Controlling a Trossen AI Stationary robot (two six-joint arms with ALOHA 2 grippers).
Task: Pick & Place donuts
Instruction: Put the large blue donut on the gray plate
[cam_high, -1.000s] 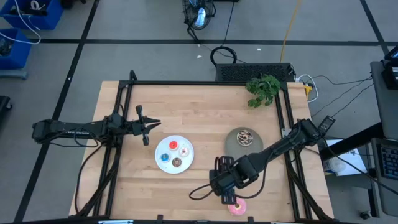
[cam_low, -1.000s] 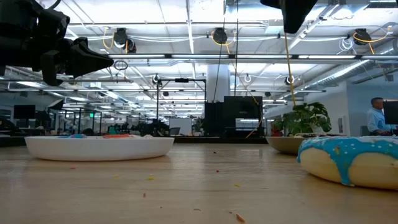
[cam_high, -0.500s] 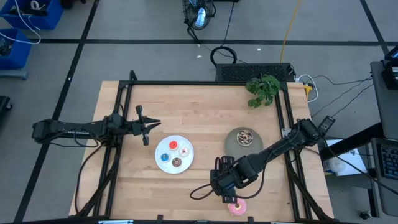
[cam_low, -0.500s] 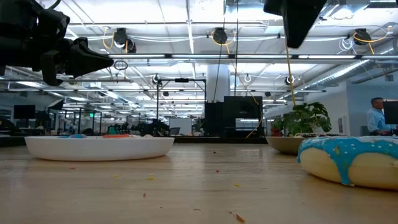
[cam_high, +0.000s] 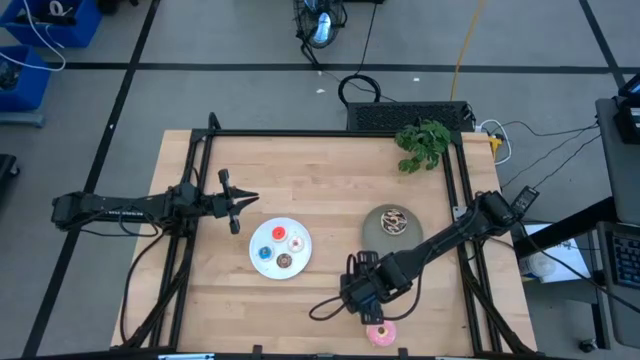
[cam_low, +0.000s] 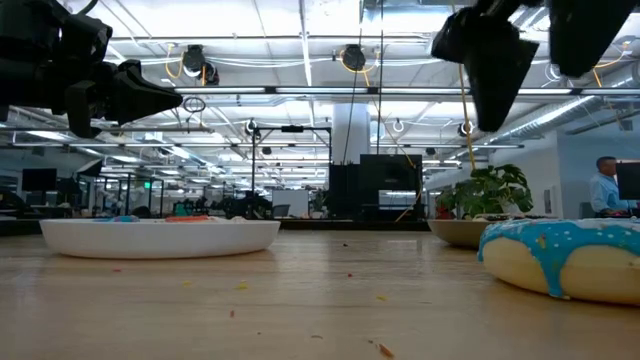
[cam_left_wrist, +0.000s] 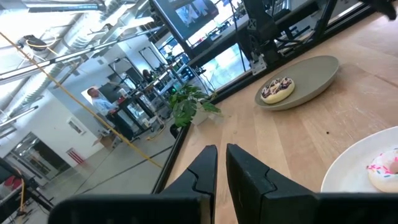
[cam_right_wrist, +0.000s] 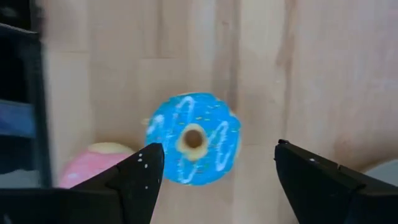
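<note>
Wooden table (cam_high: 330, 180), carrying a white plate (cam_high: 262, 238) with four tiny donuts (cam_high: 279, 247) and a grey plate (cam_high: 378, 232) with a brown sprinkled donut (cam_high: 395, 220). Right gripper (cam_right_wrist: 214, 171) poised near the front edge, jaws spread wide and empty, straddling from above a blue donut (cam_right_wrist: 193, 138) flat on the wood, ring nearer the left finger in the right wrist view, with a clear gap only on the right. Pink donut (cam_right_wrist: 93, 163) just outside one jaw, touching or nearly touching the blue one; exact contact not discernible. Left gripper (cam_left_wrist: 221, 171) idle beside the white plate, jaws close together with only a narrow slit between them, nothing held. Step in hand, by judgement: approach to pick up the blue donut, grasp not yet made. Next move, by judgement: straight descent until the fingertips bracket the ring at table level, then closing across its width; care needed to keep the near jaw from catching the pink neighbour; transfer to a plate afterwards, destination not determinable from these views.
</note>
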